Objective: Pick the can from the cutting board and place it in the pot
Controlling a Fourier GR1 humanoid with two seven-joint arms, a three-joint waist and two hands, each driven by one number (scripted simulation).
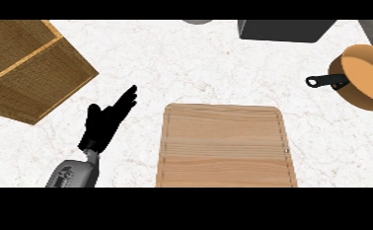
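One forearm (73, 173) enters low; its left hand (102, 123) open, straight fingers (130, 98) slanting up-right near the cutting board (226, 147).

My counter (197, 66) is white marble (faintly veined); 1 wooden crate (36, 71) sits at my left, 1 dark grey box (284, 30) beyond.

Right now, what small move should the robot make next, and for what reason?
Probably pause and find the can first. The cutting board shows no can, the open left hand holds nothing, the right hand is out of view, and the pot is cut by the right edge.
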